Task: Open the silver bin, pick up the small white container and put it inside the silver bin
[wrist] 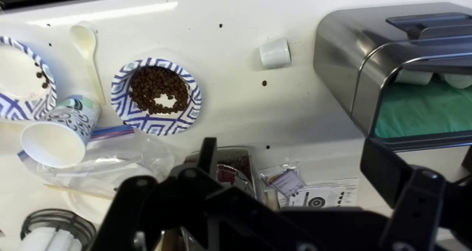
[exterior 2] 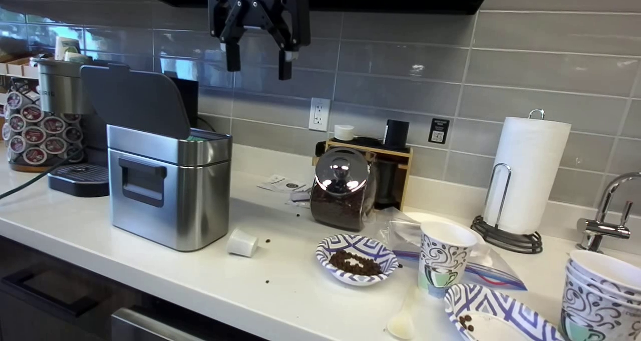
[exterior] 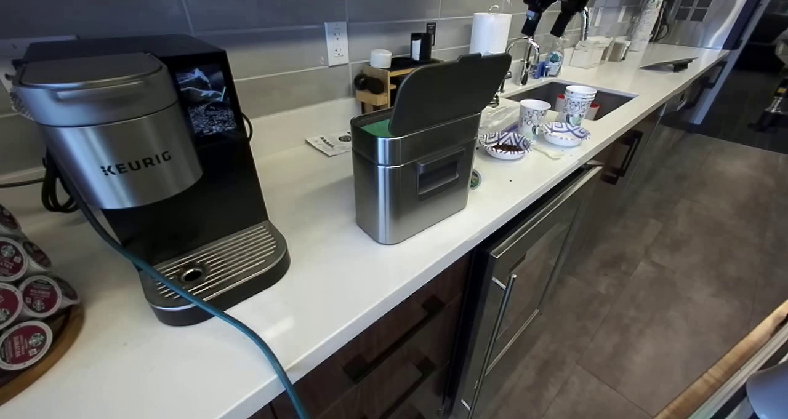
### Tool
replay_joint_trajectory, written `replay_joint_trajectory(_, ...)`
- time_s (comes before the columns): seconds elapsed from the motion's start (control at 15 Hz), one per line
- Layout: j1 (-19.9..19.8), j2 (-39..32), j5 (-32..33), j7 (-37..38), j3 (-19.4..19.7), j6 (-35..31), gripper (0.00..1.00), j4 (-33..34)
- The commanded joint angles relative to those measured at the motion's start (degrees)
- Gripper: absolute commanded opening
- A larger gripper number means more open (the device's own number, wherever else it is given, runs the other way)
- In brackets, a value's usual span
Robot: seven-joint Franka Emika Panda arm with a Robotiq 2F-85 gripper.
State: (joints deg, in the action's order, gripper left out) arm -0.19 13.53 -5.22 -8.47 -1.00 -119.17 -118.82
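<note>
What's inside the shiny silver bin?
The silver bin holds a green liner and two whitish containers. Its open lid partly hides them; what's beneath the liner can't be seen.

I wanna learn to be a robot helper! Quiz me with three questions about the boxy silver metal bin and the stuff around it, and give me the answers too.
1. Pick one: how is the flat dark-grey lid of the boxy silver metal bin? A) shut, B) raised, C) on the floor.
2. True or false: the black two-fingered gripper is holding the small white plastic container.
3. Fill the gap: in the wrist view, the crinkled lining inside the bin is coloured ___.

Key:
1. B.
2. False: the gripper is open, and the container lies on its side on the smooth white counter, apart from the bin.
3. Green.
</note>
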Motion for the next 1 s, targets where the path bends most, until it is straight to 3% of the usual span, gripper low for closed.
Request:
replay_joint_trajectory(0.0, -1.24, -3.32, 1.99, 9.89, 0.42, -0.33, 1.00, -0.31)
replay_joint_trajectory(0.6, -2.79, -13.18, -3.80, 26.89, 2.91, -0.18, 1.00, -0.57)
replay_joint_trajectory(0.93, -2.96, -18.68, -13.28, 31.41, 3.93, -1.63, 1.00, -0.59)
